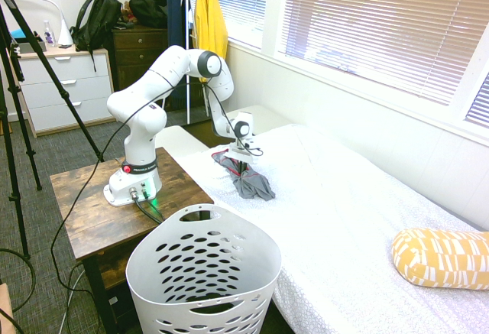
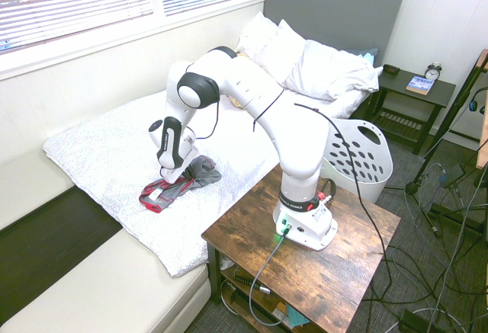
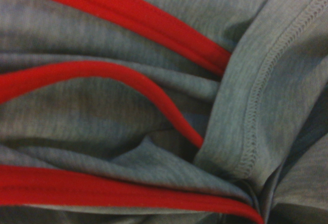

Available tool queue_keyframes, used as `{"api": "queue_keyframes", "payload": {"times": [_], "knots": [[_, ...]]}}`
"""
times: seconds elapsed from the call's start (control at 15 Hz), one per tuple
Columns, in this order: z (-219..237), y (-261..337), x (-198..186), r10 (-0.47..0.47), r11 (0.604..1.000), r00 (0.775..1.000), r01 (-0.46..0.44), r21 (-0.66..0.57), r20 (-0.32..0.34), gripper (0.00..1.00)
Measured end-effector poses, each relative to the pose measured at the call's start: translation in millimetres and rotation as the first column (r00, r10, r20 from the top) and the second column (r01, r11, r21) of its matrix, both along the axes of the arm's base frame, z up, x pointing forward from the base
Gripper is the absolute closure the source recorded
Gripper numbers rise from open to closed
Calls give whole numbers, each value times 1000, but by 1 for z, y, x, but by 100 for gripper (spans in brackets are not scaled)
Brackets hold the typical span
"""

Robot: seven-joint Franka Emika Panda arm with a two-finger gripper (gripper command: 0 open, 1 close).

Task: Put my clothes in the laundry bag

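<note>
On the white bed (image 1: 351, 219), our gripper (image 2: 172, 174) sits pressed down into the grey, red-trimmed clothes (image 2: 177, 184) — the garment lies directly beneath it, its whole length on the mattress. The fingers are nearly shut. The laundry bag (image 1: 202, 269) stands on the floor beside the bed, well apart.

A bed (image 2: 114, 150) with a white patterned cover lies along a white wall under wide windows (image 1: 367, 21) with closed blinds, daylight glowing through them. White pillows (image 2: 320, 66) lean on a grey headboard (image 2: 335, 5), beside a dark nightstand (image 2: 412, 93). A yellow patterned pillow (image 1: 442, 257) lies on the bed. The floor is grey carpet (image 1: 46, 158). A white dresser (image 1: 65, 89) and a dark dresser (image 1: 141, 47) stand against the far wall.
</note>
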State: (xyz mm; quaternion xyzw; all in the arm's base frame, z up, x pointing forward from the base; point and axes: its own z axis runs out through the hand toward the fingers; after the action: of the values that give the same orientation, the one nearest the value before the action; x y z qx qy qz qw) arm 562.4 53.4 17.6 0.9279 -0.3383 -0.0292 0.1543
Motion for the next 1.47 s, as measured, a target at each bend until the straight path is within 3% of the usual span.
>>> {"api": "queue_keyframes", "payload": {"times": [0.33, 0.73, 1.13, 1.33, 1.47], "knots": [[21, 7, 5, 4, 1000, 1000, -3, 24, -21, 100], [116, 2, 12, -32, 999, 976, 40, 34, -216, 100], [339, -60, 23, 73, 997, 954, -72, 15, -290, 100], [451, -94, 1, 130, 991, 942, -136, 1, -310, 100], [505, -118, -25, 170, 982, 915, -189, -16, -367, 100]]}}
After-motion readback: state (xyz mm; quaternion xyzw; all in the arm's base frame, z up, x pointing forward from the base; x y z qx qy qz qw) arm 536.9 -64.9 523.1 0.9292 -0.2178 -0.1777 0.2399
